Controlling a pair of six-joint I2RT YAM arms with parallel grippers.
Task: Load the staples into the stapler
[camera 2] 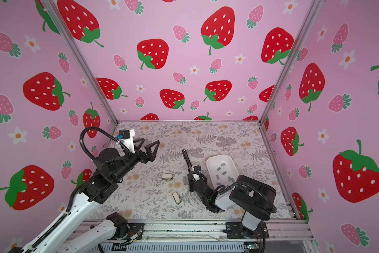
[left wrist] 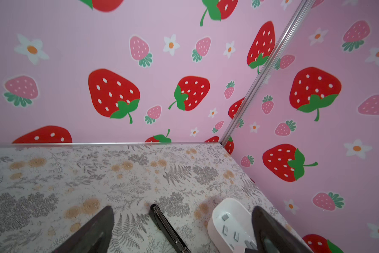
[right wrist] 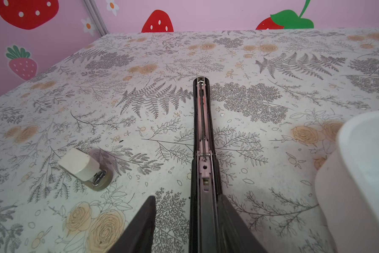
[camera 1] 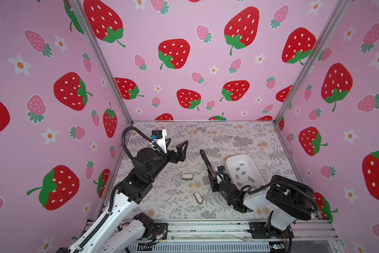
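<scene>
On the table [camera 1: 162,203], right of centre: black stapler [camera 1: 206,162] [right wrist: 202,122], opened out flat into one straight line, inner metal channel facing up, spring rod visible along the far half in the right wrist view. Long axis running front to back, leaning left toward the rear in both top views; far tip pointing at the back wall, near end lying between the fingers of the right gripper [camera 1: 213,178] [right wrist: 186,197]. Jaws there partly spread and straddling that near end, one finger [right wrist: 140,225] standing clear of the stapler's side, bare table between; other finger hard against the opposite side or just beside it, cannot tell which. Just right of the stapler, white tray [camera 1: 233,163], long axis roughly parallel to it, with grey staples [camera 1: 243,173] scattered loose inside at mixed angles. Left of the stapler and well apart from it, a beige stapler [camera 1: 186,176]; closer to the front edge, a second beige stapler [camera 1: 198,197], both lying closed. Back left, above the table, left gripper [camera 1: 177,143] [camera 2: 151,141], spread wide and empty, fingertips aimed rightward toward the centre.
</scene>
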